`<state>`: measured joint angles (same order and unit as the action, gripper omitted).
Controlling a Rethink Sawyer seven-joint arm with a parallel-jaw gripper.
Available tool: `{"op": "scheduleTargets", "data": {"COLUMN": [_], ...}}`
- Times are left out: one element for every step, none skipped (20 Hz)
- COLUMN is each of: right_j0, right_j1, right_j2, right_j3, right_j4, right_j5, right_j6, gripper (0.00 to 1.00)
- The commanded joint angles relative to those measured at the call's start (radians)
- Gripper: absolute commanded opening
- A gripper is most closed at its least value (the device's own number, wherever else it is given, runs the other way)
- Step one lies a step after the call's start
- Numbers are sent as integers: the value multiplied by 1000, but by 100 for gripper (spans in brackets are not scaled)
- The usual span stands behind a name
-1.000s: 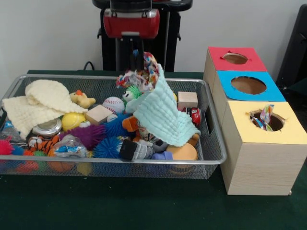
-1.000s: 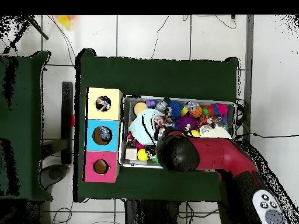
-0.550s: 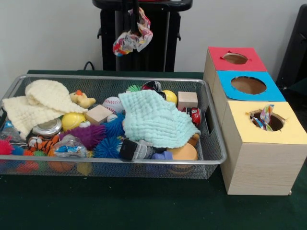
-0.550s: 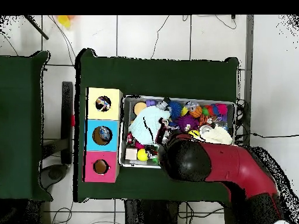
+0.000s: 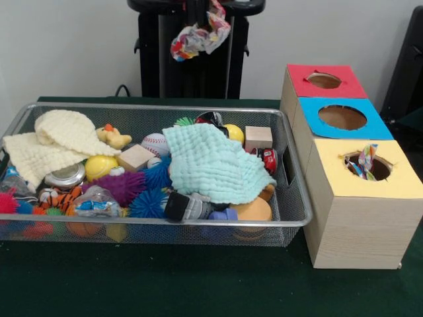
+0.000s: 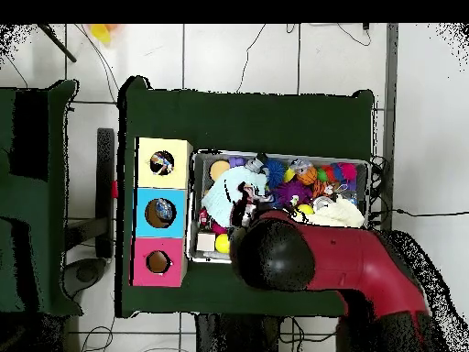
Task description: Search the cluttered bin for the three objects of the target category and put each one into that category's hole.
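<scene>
The tool (image 5: 198, 13) dangles a crumpled multicoloured wrapper (image 5: 198, 34) pinched in its grip high above the bin (image 5: 291, 198), with the yellow hole (image 5: 368, 165) off to the picture's right and nearer the camera.

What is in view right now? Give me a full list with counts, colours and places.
Wire bin: one, silver, on the green table.
Sorting boxes: three, wooden, beside the bin; red top, blue top, yellow top with a patterned scrap in its hole.
Cloths in bin: one mint, one cream.
Spiky balls: blue, purple.
Baseball: one, white.
Wooden blocks: two.
Rubber duck: yellow.
Patterned cloth bundle: hanging above the bin from the gripper.
Arm: red and black.
</scene>
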<state>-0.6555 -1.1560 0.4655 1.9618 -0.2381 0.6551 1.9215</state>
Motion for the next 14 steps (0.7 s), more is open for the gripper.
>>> {"op": "scheduleTargets", "data": {"right_j0": [126, 150, 175, 198, 222, 246, 270, 287, 308, 325, 346, 367, 386, 406], "right_j1": [51, 58, 67, 74, 88, 103, 120, 140, 156, 167, 174, 182, 189, 200], "right_j2": [-49, -65, -83, -99, -117, -134, -154, -168, -185, -199, -216, -233, -248, -262], "right_j3": [62, 60, 55, 52, 45, 35, 28, 26, 18, 15, 10, 6, 3, -5], "right_j4": [-52, -53, -54, -56, -51, -51, -49, -34, -33, -22, -17, -12, -2, 3], "right_j5": [-12, -20, -25, -38, -44, -54, -71, -81, -101, -115, -124, -132, -134, -134], "right_j6": [124, 152, 180, 201, 225, 242, 264, 277, 287, 297, 308, 318, 327, 331], "gripper": [0, 0, 0, 0, 0, 0, 0, 0, 0, 0, 0, 0, 0, 0]}}
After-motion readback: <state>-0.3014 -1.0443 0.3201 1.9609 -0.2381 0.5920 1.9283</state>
